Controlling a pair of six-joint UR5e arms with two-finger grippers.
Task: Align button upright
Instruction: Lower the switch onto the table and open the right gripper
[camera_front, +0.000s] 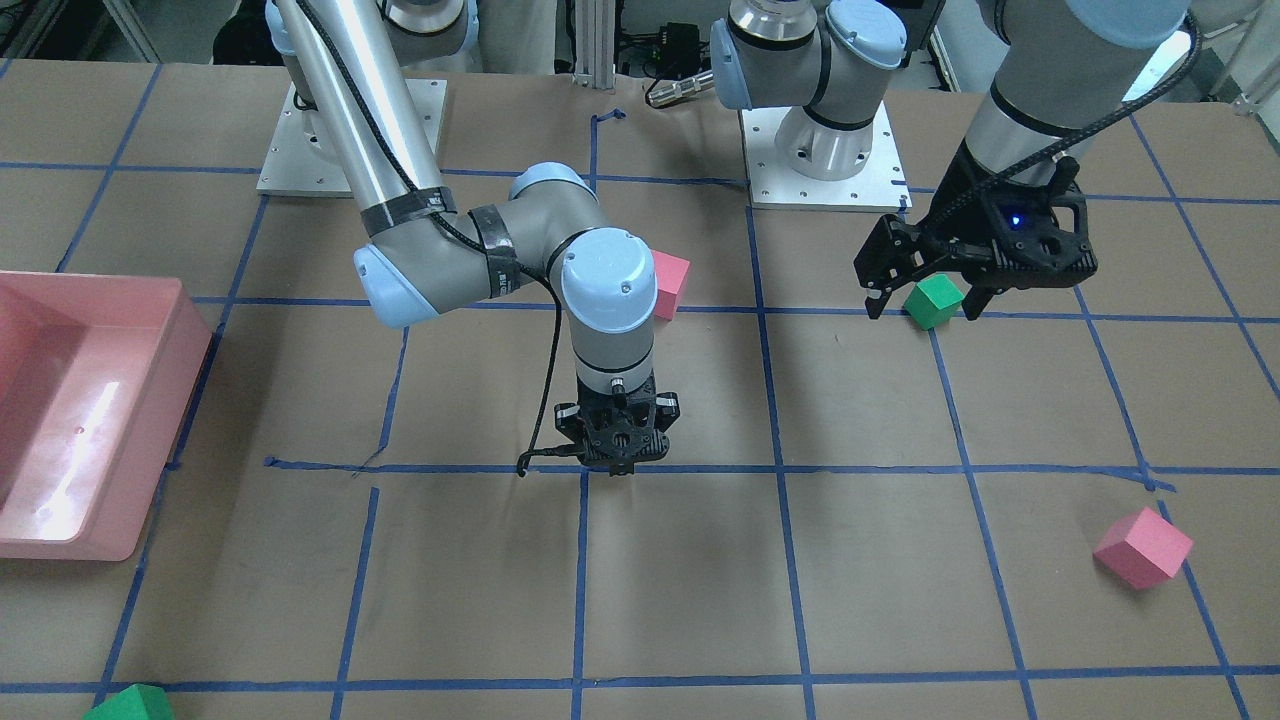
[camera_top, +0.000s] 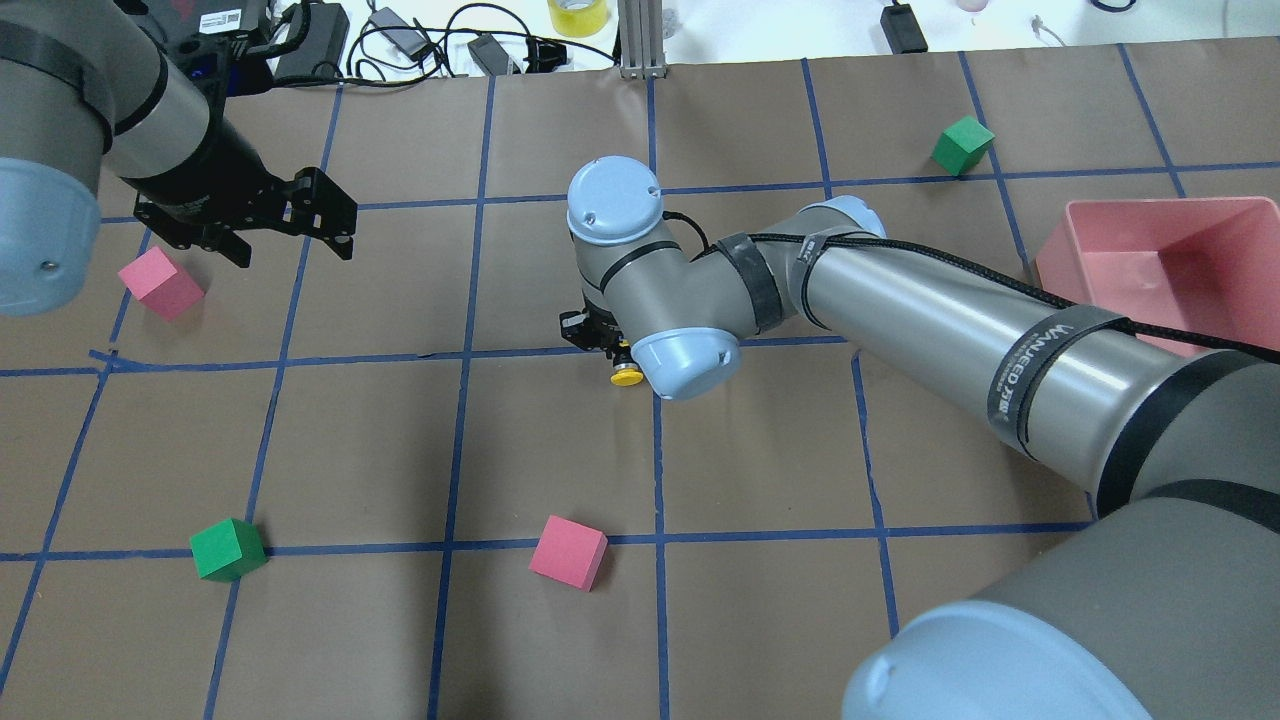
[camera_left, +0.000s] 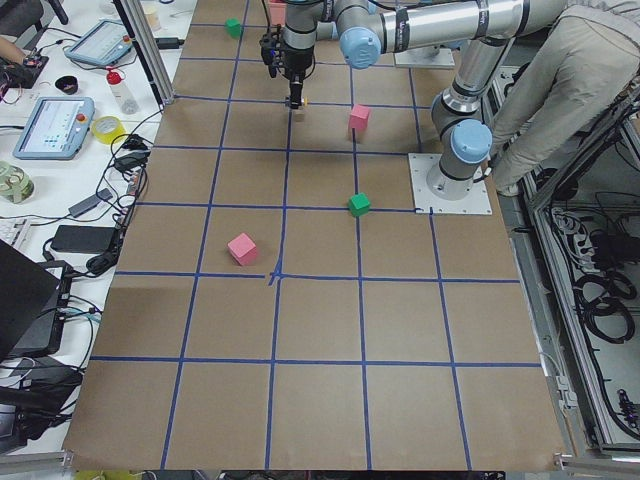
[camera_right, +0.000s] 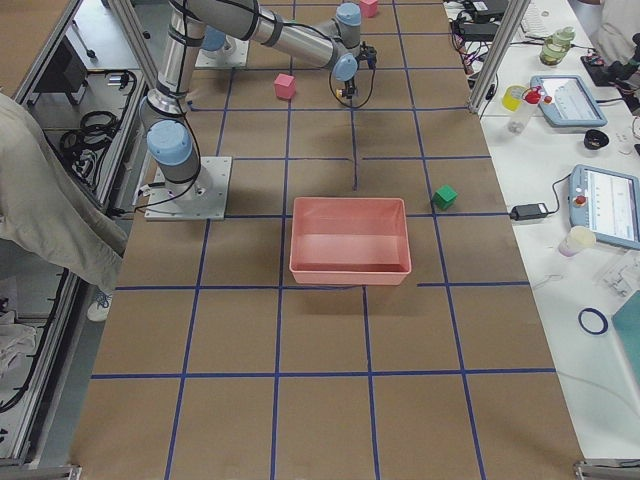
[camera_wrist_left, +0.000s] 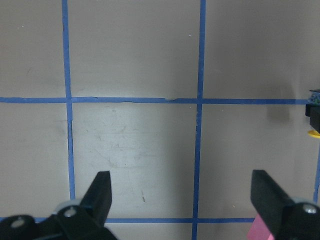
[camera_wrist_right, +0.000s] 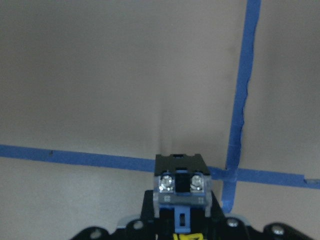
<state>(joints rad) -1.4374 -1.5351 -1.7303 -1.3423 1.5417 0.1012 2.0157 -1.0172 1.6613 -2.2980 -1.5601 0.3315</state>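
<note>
My right gripper (camera_front: 621, 466) points straight down at a blue tape crossing near the table's middle and is shut on the button. The button's yellow cap (camera_top: 627, 375) sticks out beside the wrist in the overhead view. In the right wrist view its block base (camera_wrist_right: 180, 184) with two screws shows between the fingers, close above the table, with a sliver of yellow at the bottom edge. My left gripper (camera_top: 295, 250) hangs open and empty above the table, well away from the button. In the left wrist view its fingers (camera_wrist_left: 100, 195) are spread wide.
A pink bin (camera_top: 1150, 225) stands on the right arm's side. Pink cubes (camera_top: 160, 282) (camera_top: 568, 550) and green cubes (camera_top: 228, 548) (camera_top: 962, 145) lie scattered on the brown paper. The nearest cube to the button is the pink one (camera_front: 668, 283).
</note>
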